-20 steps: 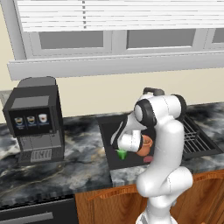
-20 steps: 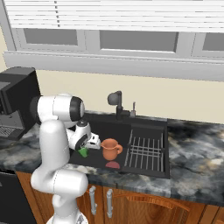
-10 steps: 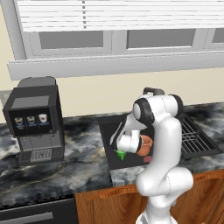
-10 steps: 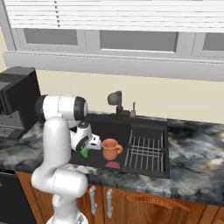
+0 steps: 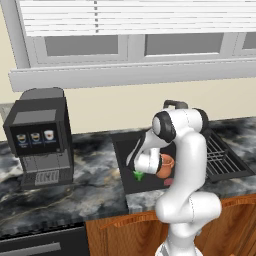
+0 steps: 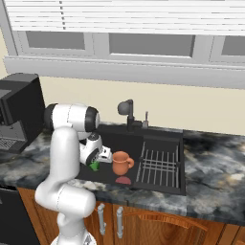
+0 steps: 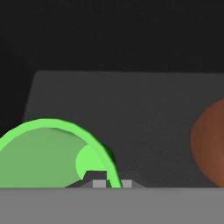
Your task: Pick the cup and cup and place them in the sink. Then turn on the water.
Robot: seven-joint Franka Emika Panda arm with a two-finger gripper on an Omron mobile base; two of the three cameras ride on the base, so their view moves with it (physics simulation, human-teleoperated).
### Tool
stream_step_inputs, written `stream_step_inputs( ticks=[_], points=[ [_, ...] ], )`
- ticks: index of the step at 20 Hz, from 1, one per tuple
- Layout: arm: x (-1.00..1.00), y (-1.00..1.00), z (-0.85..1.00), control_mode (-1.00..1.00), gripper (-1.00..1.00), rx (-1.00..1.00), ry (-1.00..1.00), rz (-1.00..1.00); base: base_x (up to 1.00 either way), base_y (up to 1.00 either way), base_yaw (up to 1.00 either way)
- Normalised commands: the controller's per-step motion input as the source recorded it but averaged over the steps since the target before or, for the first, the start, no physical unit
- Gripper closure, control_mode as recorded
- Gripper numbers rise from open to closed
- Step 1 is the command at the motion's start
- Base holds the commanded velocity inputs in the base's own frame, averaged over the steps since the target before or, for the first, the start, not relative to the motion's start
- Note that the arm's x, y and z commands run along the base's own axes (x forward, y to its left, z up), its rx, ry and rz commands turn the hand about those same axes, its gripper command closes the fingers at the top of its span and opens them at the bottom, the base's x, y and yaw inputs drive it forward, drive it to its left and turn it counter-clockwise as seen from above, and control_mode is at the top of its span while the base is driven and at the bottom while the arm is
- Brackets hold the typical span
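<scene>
My gripper (image 5: 140, 170) (image 6: 97, 161) is low in the left part of the black sink (image 5: 124, 149) (image 6: 114, 138). It is shut on the rim of the bright green cup (image 5: 138, 175) (image 6: 94, 166). In the hand view the green cup (image 7: 43, 155) sits at lower left, its rim pinched by the gripper (image 7: 113, 183), with the dark sink floor (image 7: 131, 105) behind. A small reddish rounded thing (image 5: 169, 182) (image 6: 123, 180) lies at the basin's front wall; I cannot tell whether it is the other cup. No water runs from the black faucet (image 5: 172, 104) (image 6: 126, 109).
A terracotta-brown jug (image 5: 166, 165) (image 6: 122, 163) (image 7: 211, 140) stands in the basin just right of the gripper. The ribbed wire rack (image 5: 220, 155) (image 6: 160, 165) takes up the sink's right side. A black coffee machine (image 5: 40, 137) (image 6: 16, 115) stands on the marble counter to the left.
The arm has shifted only slightly. The green cup stays pinched in the gripper, low in the sink.
</scene>
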Motion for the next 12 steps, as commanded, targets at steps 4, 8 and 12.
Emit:
stream_step_inputs(
  ticks=[4,8,12],
  points=[
    [0.04,0.0,-0.16,-1.0,1.0,0.0,0.0,0.0,0.0,0.0,0.0],
    [0.01,0.0,-0.2,-1.0,1.0,0.0,0.0,0.0,0.0,0.0,0.0],
    [0.0,0.0,-0.02,-1.0,1.0,0.0,0.0,0.0,0.0,0.0,0.0]
  ],
)
